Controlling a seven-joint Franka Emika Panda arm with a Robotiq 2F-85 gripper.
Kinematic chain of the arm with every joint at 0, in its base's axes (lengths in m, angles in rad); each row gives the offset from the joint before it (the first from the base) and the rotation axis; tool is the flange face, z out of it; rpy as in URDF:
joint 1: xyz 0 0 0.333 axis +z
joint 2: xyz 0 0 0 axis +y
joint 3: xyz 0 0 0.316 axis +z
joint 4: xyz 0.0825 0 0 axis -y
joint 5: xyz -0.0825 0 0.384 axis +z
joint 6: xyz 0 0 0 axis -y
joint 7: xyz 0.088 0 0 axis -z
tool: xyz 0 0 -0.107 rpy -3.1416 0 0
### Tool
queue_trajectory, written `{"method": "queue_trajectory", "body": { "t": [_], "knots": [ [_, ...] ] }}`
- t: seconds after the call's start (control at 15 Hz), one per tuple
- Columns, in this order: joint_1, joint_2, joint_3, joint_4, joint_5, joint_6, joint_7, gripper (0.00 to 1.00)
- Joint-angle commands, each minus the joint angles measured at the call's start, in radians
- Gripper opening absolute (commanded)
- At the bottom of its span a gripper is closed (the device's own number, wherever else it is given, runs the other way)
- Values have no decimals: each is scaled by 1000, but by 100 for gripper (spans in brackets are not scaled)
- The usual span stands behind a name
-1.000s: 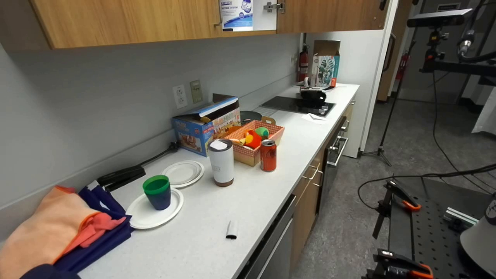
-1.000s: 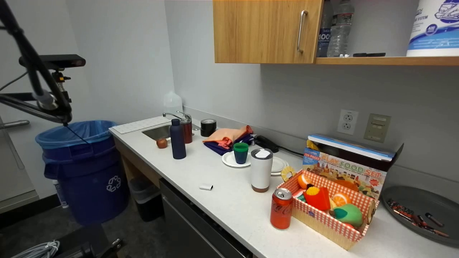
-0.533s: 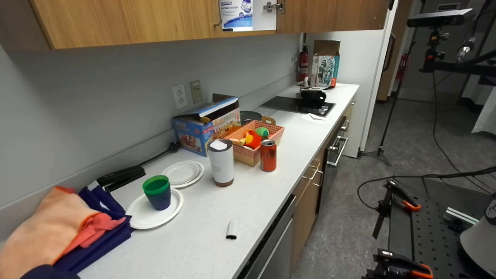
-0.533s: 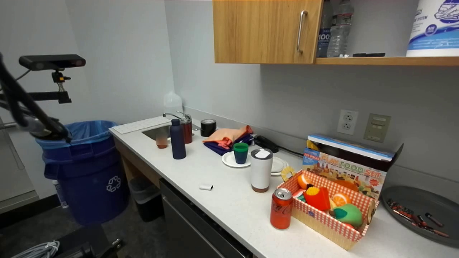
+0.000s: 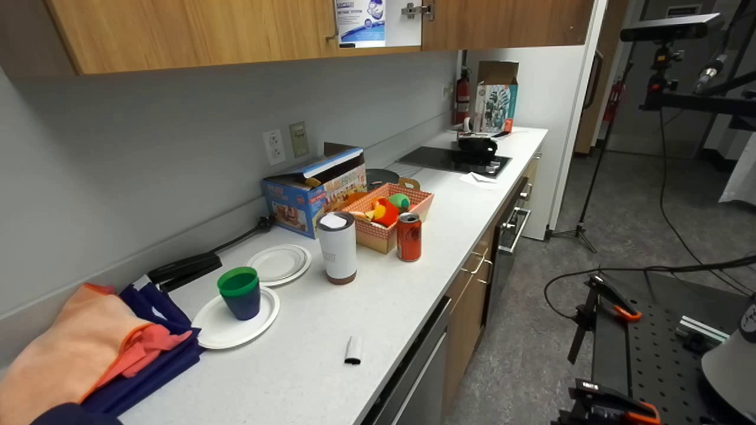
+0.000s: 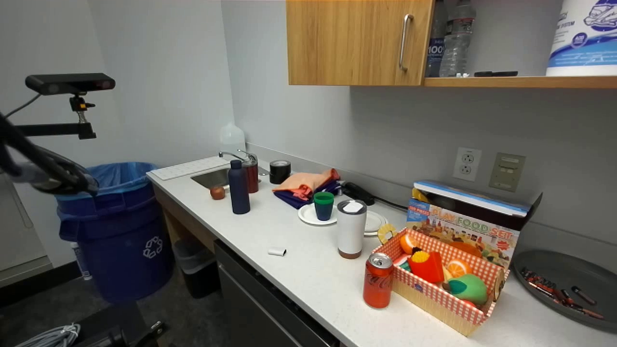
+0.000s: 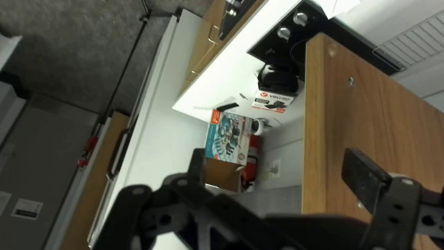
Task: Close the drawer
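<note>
Shown up close in the wrist view with the jaws of the gripper [image 7: 275,158] parted wide, with one finger [image 7: 364,180] overlapping the wooden face of the cabinet door [image 7: 385,114] and the opposite one seen well to the left of its paler edge; impossible to tell whether touching the wood. In an exterior view, with that door standing open above the level of the worktop [image 5: 307,342], just beside a compartment [image 5: 404,32] holding a white-and-blue package [image 5: 361,23]. Set out below, from the near end: a peach cloth [image 5: 88,342] over folded navy fabric [image 5: 171,369], then a white plate [image 5: 230,336] under a green-and-blue cup [image 5: 241,295], with a short white tube [image 5: 353,348] toward the front edge. Farther along: a white tumbler [image 5: 338,248], upright, then a red can [image 5: 409,237] just beside a checked basket [image 5: 376,239] of toy food [image 5: 385,212], with a box [image 6: 462,226] lettered "PLAY FOOD SET" in an exterior view just behind the basket. Past these, a black cooktop [image 5: 425,158] set into the surface, with white paper [image 5: 477,180] lying at its near edge. At the far end, an illustrated box [image 5: 497,109] with its top open, next to a red fire extinguisher [image 5: 462,97].
</note>
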Motion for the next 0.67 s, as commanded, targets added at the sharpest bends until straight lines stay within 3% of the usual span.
{"method": "queue_trajectory", "body": {
  "t": [0.0,0.27,0.6],
  "knots": [
    [69,-10,-72,22,128,88,-261,100],
    [180,-14,-162,27,303,135,-553,100],
    [345,-44,-252,45,501,109,-869,100]
  ]
}}
